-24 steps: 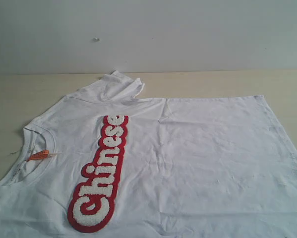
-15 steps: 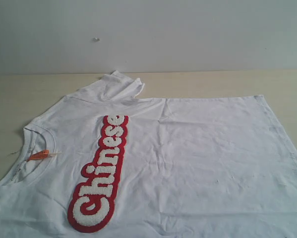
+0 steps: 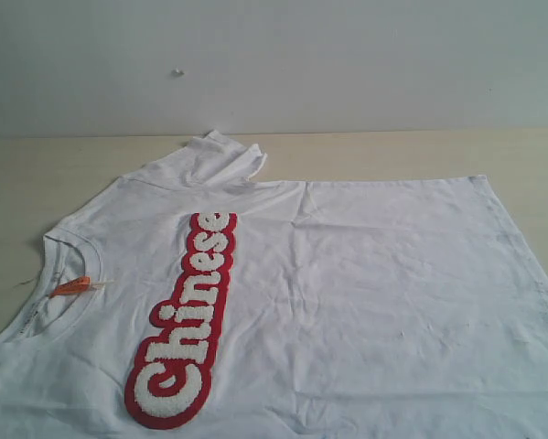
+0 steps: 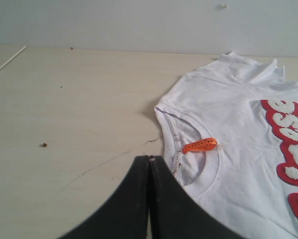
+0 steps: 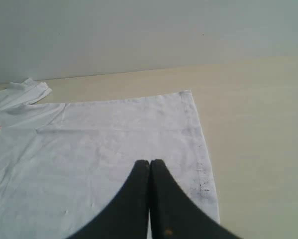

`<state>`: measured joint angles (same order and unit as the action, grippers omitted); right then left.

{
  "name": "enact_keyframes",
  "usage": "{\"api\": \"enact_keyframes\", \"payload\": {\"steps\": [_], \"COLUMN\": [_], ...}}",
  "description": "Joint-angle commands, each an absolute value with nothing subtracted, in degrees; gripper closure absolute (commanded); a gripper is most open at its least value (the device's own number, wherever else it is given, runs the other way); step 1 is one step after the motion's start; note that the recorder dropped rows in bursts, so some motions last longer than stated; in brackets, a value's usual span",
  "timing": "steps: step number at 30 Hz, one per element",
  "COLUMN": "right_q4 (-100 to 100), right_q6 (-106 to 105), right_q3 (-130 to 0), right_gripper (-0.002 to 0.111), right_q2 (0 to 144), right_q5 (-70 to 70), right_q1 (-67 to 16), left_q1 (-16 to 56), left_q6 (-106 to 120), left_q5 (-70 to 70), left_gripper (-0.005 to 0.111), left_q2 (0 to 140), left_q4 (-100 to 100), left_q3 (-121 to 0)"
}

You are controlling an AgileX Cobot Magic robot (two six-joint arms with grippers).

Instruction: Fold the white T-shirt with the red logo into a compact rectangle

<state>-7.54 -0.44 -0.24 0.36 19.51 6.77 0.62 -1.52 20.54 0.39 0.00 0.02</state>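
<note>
- Left gripper: both black jaws pressed together, nothing between them. In the left wrist view the tips sit just at the table-side edge of the neck opening. Can't tell whether they touch the cloth.
- Right gripper: jaws also together, nothing held. The tips are over the lower body of the shirt, near the hem. Contact with the cloth is unclear.
- Neither gripper shows in the exterior view.
- The white T-shirt lies flat on the table, chest up. In the exterior view the neck is on the left and the hem on the right. It is spread out with light wrinkles across the body and no fold.
- The red logo reads "Chinese" in fuzzy white letters on a red outline. The strip runs from the near edge of the exterior view toward the far side, just beside the collar.
- Orange tag sits inside the neck opening, lying flat.
- Far sleeve is bunched and partly turned up at the shoulder.
- Hem strip shows small dark specks in the right wrist view.
- Table is light wood-tone. A small dark crumb lies on it, well apart from the shirt.
- Plain pale wall stands behind the table.
</note>
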Motion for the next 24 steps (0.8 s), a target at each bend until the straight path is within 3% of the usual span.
{"api": "enact_keyframes", "payload": {"steps": [1, 8, 24], "right_q4": [-7.58, -7.58, -7.58], "right_q6": [-0.43, -0.43, -0.43], "right_q3": [0.0, 0.0, 0.0], "right_gripper": [0.108, 0.108, 0.108], "right_q2": [0.0, 0.0, 0.0], "right_q5": [19.17, 19.17, 19.17], "right_q1": [7.12, 7.12, 7.12], "left_q1": [0.75, 0.75, 0.75], "left_q6": [-1.24, -1.33, -1.56], "left_q5": [20.21, 19.5, 4.03], "left_gripper": [0.107, 0.107, 0.107], "left_q2": [0.0, 0.0, 0.0], "left_q4": [-0.54, -0.54, -0.54], "left_q3": [0.0, 0.0, 0.0]}}
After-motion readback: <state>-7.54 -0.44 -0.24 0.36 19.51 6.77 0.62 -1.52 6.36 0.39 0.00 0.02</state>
